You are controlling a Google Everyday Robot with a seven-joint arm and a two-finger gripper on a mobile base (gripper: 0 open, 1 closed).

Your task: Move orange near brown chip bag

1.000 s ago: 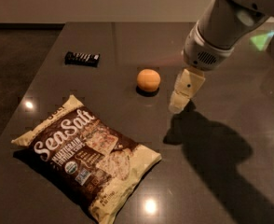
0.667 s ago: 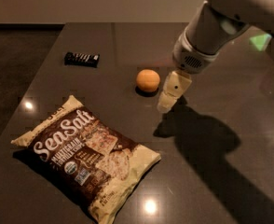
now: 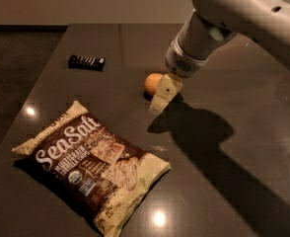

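The orange (image 3: pixel 152 83) sits on the dark table, near its middle, partly covered on its right by my gripper. My gripper (image 3: pixel 162 97) hangs from the white arm that enters from the upper right. It is right beside the orange, just in front of it and to its right. The brown chip bag (image 3: pixel 93 164) with white "Sea Salt" lettering and cream edges lies flat at the front left of the table, well apart from the orange.
A small black snack bar (image 3: pixel 87 61) lies at the back left of the table (image 3: pixel 234 181). The table's left edge runs diagonally past the bag. The arm's shadow falls across the table's right half.
My arm and gripper have moved left toward the orange and now partly cover its right side. The orange, the bag and the snack bar have not moved.
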